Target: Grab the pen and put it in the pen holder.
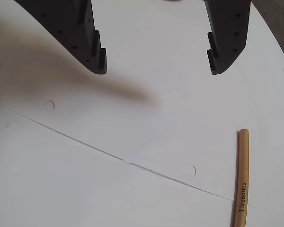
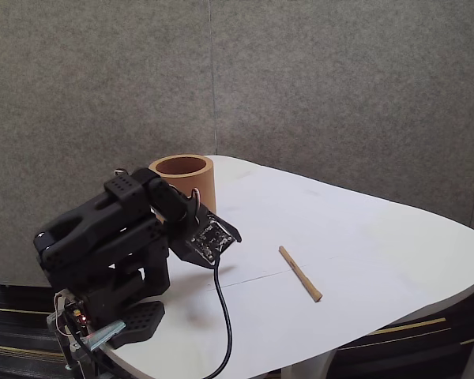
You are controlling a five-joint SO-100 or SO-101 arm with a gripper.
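On my wrist view the gripper [image 1: 158, 71] hangs with its jaws spread wide, nothing between them. The pen [image 1: 241, 179] lies flat on the white table [image 2: 363, 237], off to the right. In the fixed view the pen holder [image 2: 186, 180] stands upright behind the arm, probably empty.
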